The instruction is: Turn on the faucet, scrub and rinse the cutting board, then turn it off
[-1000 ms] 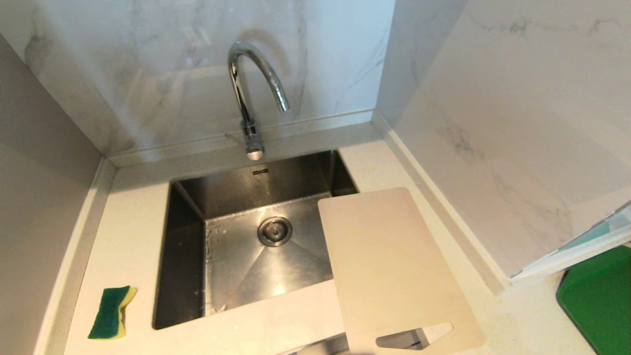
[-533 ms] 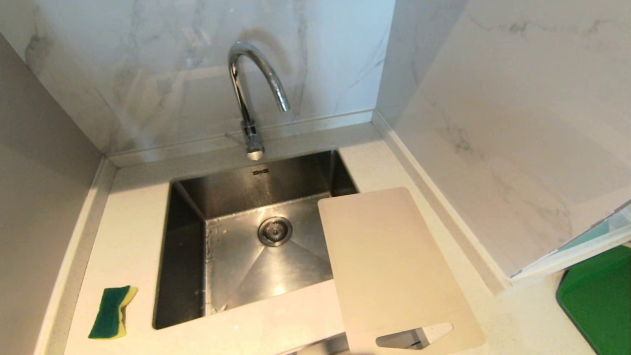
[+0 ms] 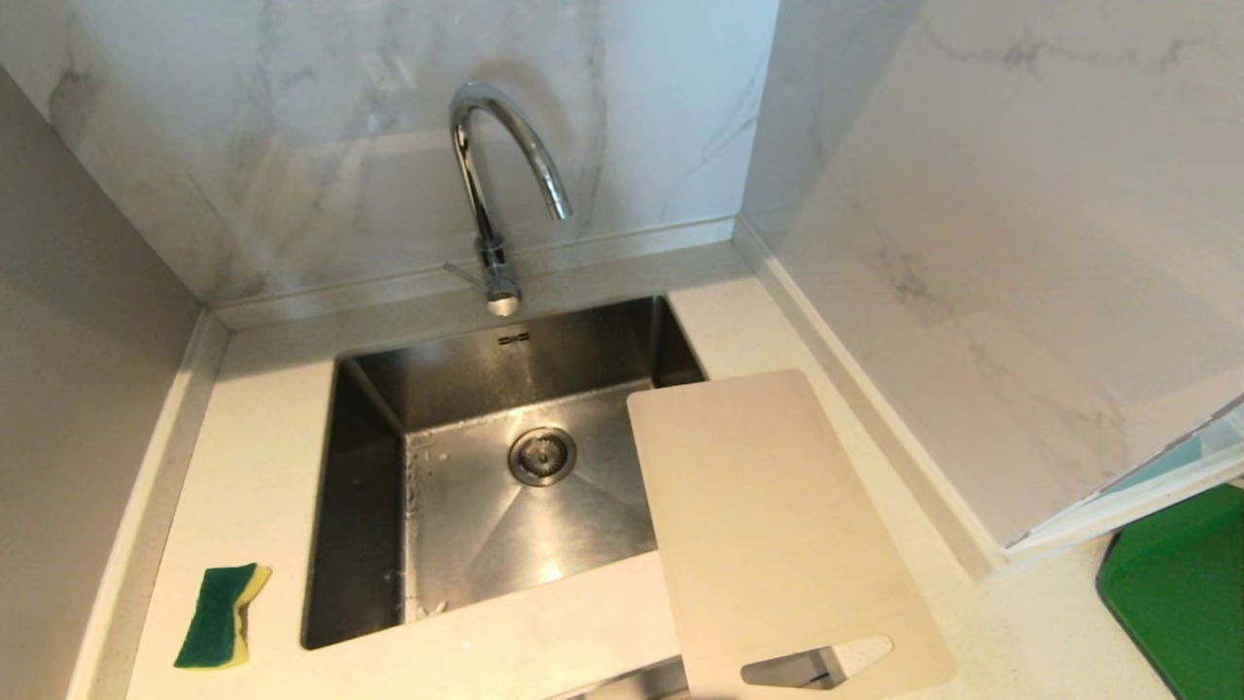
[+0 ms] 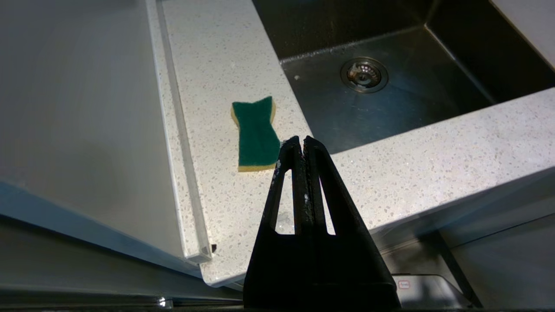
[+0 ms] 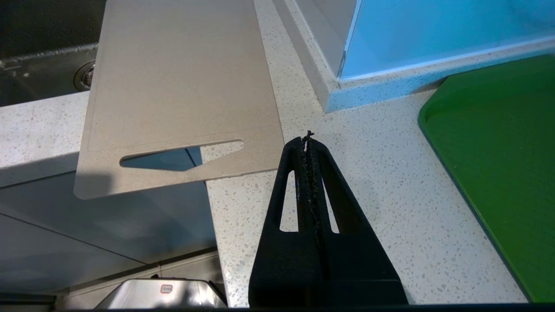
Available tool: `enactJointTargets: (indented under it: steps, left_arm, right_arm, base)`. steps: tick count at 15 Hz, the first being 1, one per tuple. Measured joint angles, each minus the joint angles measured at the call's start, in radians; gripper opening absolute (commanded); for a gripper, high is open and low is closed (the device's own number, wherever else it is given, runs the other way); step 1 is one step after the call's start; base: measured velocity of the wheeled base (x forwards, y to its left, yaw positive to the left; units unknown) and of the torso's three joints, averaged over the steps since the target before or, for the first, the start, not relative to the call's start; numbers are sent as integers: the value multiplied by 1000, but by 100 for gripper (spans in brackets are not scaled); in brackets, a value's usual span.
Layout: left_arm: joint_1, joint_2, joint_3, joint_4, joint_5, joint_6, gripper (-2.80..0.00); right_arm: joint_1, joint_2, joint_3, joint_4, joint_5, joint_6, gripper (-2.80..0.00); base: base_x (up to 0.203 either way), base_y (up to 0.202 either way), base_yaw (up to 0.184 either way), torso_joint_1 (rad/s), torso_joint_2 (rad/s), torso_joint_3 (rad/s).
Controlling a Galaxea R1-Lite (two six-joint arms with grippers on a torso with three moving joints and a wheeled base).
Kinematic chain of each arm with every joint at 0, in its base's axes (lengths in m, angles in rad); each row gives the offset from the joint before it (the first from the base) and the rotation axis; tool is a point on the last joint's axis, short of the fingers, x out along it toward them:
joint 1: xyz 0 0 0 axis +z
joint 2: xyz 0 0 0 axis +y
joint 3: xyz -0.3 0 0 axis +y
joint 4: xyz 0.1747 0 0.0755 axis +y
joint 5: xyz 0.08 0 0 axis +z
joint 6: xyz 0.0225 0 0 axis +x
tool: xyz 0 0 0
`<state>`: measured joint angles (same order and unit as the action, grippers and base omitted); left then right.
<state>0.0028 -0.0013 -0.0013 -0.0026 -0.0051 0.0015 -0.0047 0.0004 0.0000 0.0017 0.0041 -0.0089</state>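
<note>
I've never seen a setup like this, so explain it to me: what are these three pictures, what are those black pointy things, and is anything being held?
It is a two-armed robot at a kitchen sink. One picture looks down from its head: the faucet, no water visible, a cutting board overhanging sink and counter edge, and a sponge. The other two come from cameras on its wrists. The black wedges are the left gripper and right gripper, both shut and holding nothing. A green mat lies to the right.
</note>
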Motion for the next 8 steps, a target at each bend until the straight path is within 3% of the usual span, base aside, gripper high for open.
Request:
enactJointTargets:
  steps: [8]
  left_arm:
    - [0,-1,1,0,2,0,-280]
  right_arm:
    - [0,0,0,0,0,0,-280]
  base:
    - [0,0,0,0,0,0]
